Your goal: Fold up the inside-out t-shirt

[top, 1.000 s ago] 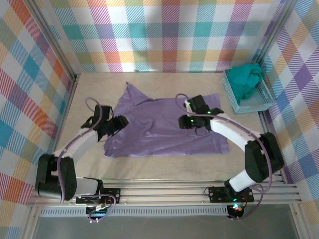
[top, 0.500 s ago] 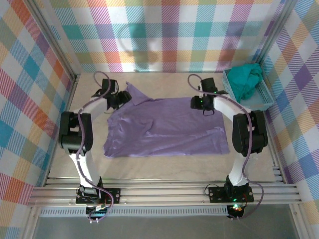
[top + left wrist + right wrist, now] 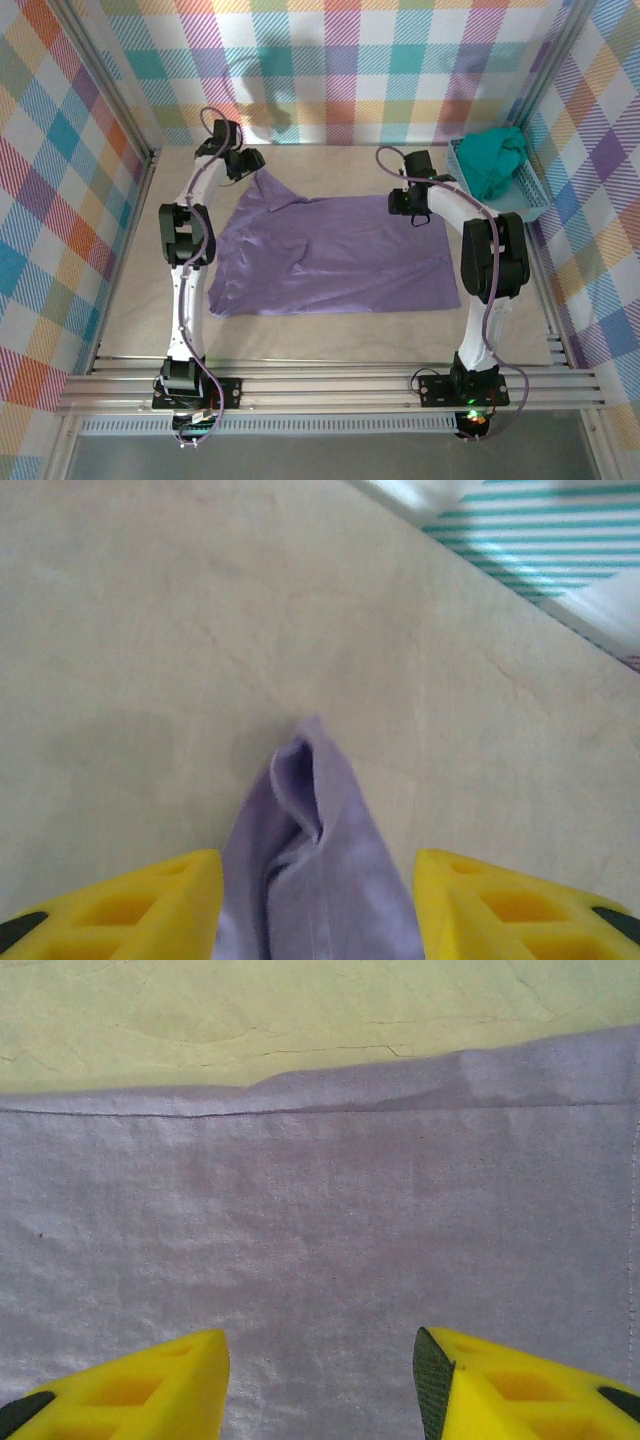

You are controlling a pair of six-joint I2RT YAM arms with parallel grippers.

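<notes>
Top external view: the purple t-shirt lies spread on the table, roughly in the middle and nearer the back wall than the arm bases. Its long axis runs left to right across the table, with the near edge almost parallel to the front rail. One narrow corner sticks out from the far left of the cloth and points toward the back left corner of the table. A raised crease runs through the left half; the right half lies flatter.

The left gripper is stretched out to that pointed corner. In the left wrist view its yellow fingers stand apart, unclosed, and the folded tip of the shirt lies on the table between them, pointing away from the camera.

The right gripper sits over the far right edge of the shirt. In the right wrist view the gripper has its jaws parted and holds nothing; flat purple cloth lies under and between the fingers, and the shirt's straight far edge runs side to side with bare table beyond it.

A light blue basket stands at the far right of the table, apart from the shirt, with a teal garment bunched in it.
</notes>
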